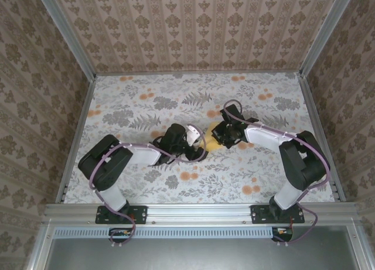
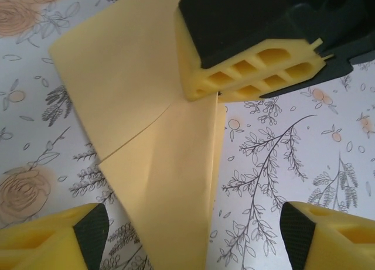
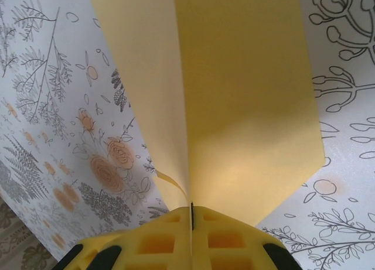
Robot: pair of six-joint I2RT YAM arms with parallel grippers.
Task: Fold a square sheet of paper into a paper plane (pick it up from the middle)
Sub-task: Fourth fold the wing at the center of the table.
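The paper plane (image 2: pixel 158 182) is yellow paper folded into a long creased strip with triangular flaps, lying partly on the table. My right gripper (image 3: pixel 191 214) is shut on one folded edge of it, and two flaps spread upward from the pinch. In the left wrist view, the right gripper's yellow fingers (image 2: pixel 252 71) clamp the paper from above. My left gripper (image 2: pixel 190 235) is open, its fingers (image 2: pixel 53 241) standing either side of the strip without touching it. From above, the paper plane (image 1: pixel 209 144) shows between the left gripper (image 1: pixel 196 147) and the right gripper (image 1: pixel 222 135).
The table (image 1: pixel 146 100) has a floral cloth printed with grey leaves and orange flowers (image 1: pixel 188 176). Patterned walls (image 1: pixel 193 30) enclose it at the back and both sides. Both arms meet near the table's middle.
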